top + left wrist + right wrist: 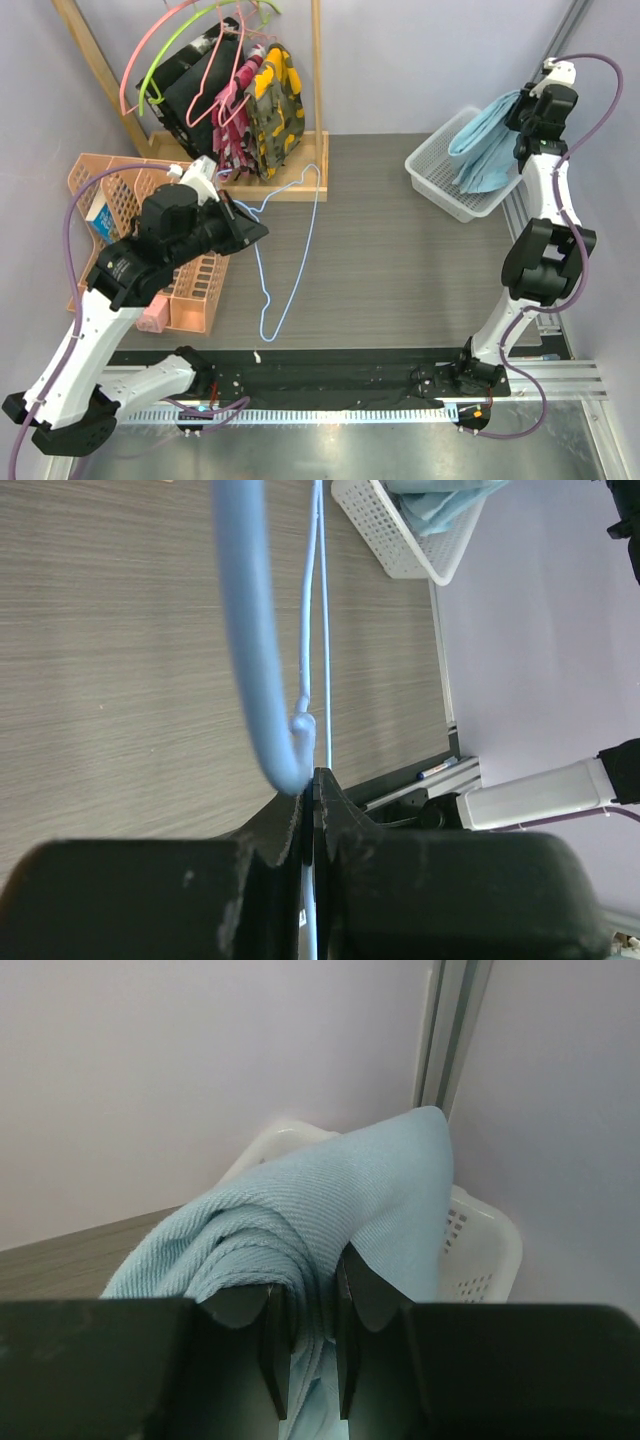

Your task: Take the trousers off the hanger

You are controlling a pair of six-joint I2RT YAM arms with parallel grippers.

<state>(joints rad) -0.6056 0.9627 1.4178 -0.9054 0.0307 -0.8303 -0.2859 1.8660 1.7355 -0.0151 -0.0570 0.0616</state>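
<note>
The hanger [300, 250], thin light-blue wire, hangs bare over the left-middle of the table. My left gripper [250, 232] is shut on its wire. In the left wrist view the wire [245, 630] runs out from between the closed fingertips of that gripper [315, 780]. The trousers [485, 145], plain sky-blue cloth, are off the hanger and hang from my right gripper [520, 115] over the white basket [440, 175] at the back right. In the right wrist view this gripper [313, 1280] is shut on a bunched fold of the trousers [330, 1200], with the basket's rim [480, 1250] behind.
A wooden rack [310, 150] at the back left carries pink hangers [215, 95], a lime-green hanger [160, 70], a yellow-camouflage garment [275, 110] and a black garment [190, 85]. Orange baskets [190, 290] sit under the left arm. The white basket also shows in the left wrist view [400, 540].
</note>
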